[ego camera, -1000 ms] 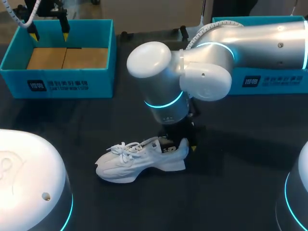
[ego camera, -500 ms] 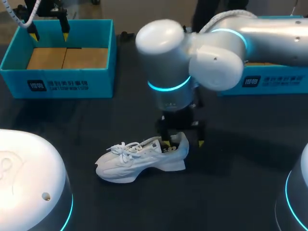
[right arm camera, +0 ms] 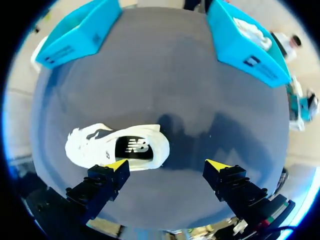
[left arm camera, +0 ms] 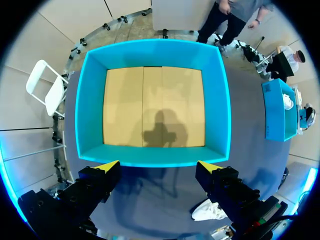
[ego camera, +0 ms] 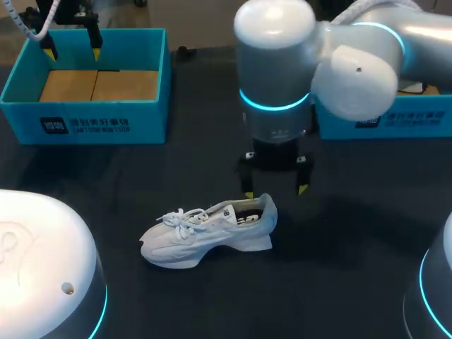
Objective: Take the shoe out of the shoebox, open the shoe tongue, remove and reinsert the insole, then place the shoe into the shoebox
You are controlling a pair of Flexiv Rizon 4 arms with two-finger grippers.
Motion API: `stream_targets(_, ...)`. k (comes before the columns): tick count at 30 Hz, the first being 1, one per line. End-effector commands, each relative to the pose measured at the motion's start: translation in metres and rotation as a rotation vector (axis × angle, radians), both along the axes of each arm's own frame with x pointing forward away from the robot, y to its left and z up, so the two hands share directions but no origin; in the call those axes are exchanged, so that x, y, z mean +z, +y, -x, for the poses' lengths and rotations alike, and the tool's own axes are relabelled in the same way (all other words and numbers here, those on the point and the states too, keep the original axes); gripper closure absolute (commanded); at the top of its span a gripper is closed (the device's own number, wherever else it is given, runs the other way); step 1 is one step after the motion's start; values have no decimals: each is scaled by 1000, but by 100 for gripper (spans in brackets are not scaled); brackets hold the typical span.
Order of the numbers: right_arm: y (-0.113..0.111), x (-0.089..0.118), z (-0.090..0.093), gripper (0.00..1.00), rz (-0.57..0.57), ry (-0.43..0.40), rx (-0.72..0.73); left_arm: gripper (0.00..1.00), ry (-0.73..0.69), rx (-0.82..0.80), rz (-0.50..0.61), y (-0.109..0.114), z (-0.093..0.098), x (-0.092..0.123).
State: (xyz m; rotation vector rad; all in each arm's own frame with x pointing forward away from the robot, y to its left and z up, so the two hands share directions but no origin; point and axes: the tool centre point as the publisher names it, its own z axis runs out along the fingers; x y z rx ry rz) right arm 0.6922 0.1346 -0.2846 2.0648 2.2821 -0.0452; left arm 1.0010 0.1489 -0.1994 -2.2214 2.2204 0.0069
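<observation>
Shoe [ego camera: 208,233] at rest on table [ego camera: 353,240]

White shoe stands on its sole, well apart from the left shoebox [ego camera: 99,126]; right gripper [ego camera: 275,192] hangs near its heel, not touching, fingers wide apart, holding nothing; left gripper [ego camera: 72,52] hovers over that shoebox, fingers likewise spread and empty.

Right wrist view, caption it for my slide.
Open right gripper hovering above the white shoe on the dark table.

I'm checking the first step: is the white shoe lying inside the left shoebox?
No, the white shoe rests on the dark table, outside the left shoebox, whose cardboard floor is bare.
</observation>
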Motion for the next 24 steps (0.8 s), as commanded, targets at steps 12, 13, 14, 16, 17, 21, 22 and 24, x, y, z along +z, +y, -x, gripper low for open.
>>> stream_targets(12,-20,1,-12,0,-456,-8,584,0,-1,0,2,0,0,-1)
stream_targets(13,-20,1,-12,0,-456,-8,584,0,-1,0,2,0,0,-1)
stream_targets(14,-20,1,-12,0,-456,-8,584,0,-1,0,2,0,0,-1)
stream_targets(16,-20,1,-12,0,-456,-8,584,0,-1,0,2,0,0,-1)
stream_targets(17,-20,1,-12,0,-456,-8,584,0,-1,0,2,0,0,-1)
stream_targets(21,-20,1,-12,0,-456,-8,584,0,-1,0,2,0,0,-1)
stream_targets(22,-20,1,-12,0,-456,-8,584,0,-1,0,2,0,0,-1)
stream_targets(24,-26,2,-13,0,-455,-8,579,0,-1,0,2,0,0,-1)
